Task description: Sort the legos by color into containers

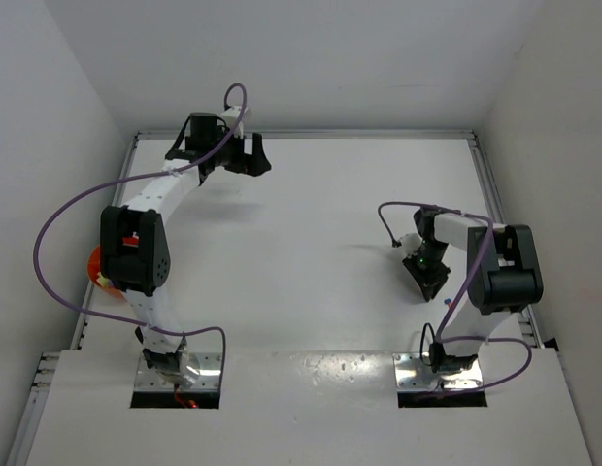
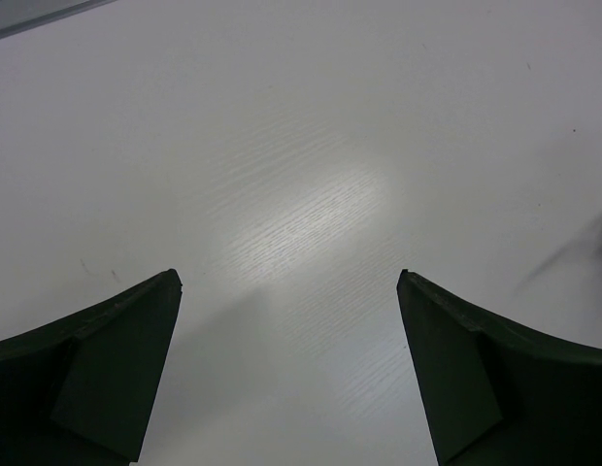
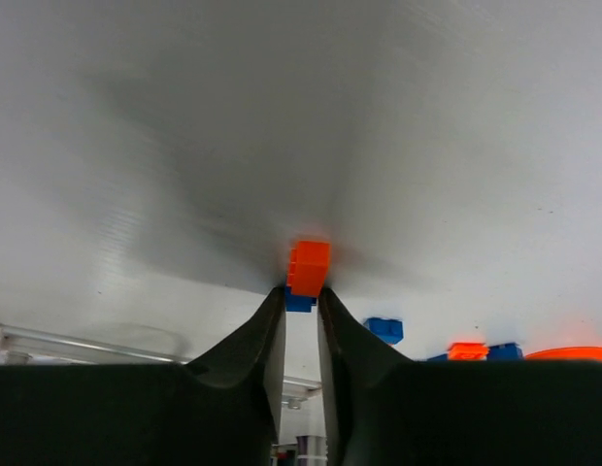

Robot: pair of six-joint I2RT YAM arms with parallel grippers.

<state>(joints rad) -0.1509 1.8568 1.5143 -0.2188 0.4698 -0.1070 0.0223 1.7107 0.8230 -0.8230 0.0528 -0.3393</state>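
My right gripper [image 3: 301, 289] is shut on an orange brick [image 3: 309, 266] held at its fingertips, low over the table. A blue brick [image 3: 297, 303] sits right under the orange one between the tips. In the top view this gripper [image 1: 435, 286] is at the right, near its own base, with a tiny blue brick [image 1: 447, 302] beside it. More bricks lie past it: blue [image 3: 384, 330], orange [image 3: 467, 350], blue [image 3: 505, 350]. The orange bowl [image 1: 92, 267] is at the left edge, mostly hidden by the left arm. My left gripper [image 2: 289, 282] is open and empty over bare table at the far back [image 1: 245, 155].
White walls close the table on the left, back and right. A metal rail [image 1: 311, 134] runs along the far edge. An orange curved edge [image 3: 573, 354] shows at the lower right of the right wrist view; I cannot tell what it is.
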